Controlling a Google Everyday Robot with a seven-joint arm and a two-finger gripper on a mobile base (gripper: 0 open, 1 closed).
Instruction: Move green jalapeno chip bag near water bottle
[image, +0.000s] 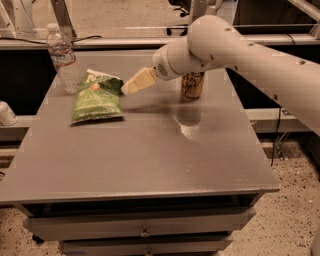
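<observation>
The green jalapeno chip bag (96, 100) lies flat on the grey table (150, 150) at its back left, white top edge pointing away. The water bottle (62, 57), clear with a white cap, stands upright just behind and left of the bag, a small gap between them. My gripper (131, 86) is cream-coloured and reaches in from the right. Its tip is at the bag's upper right corner, which looks slightly crumpled. Whether it touches the bag I cannot tell.
A gold-brown soda can (192, 84) stands upright right of the gripper, partly behind my arm (235, 47). A shiny patch (189, 125) shows on the table in front of the can. A rail (125, 42) runs behind the table.
</observation>
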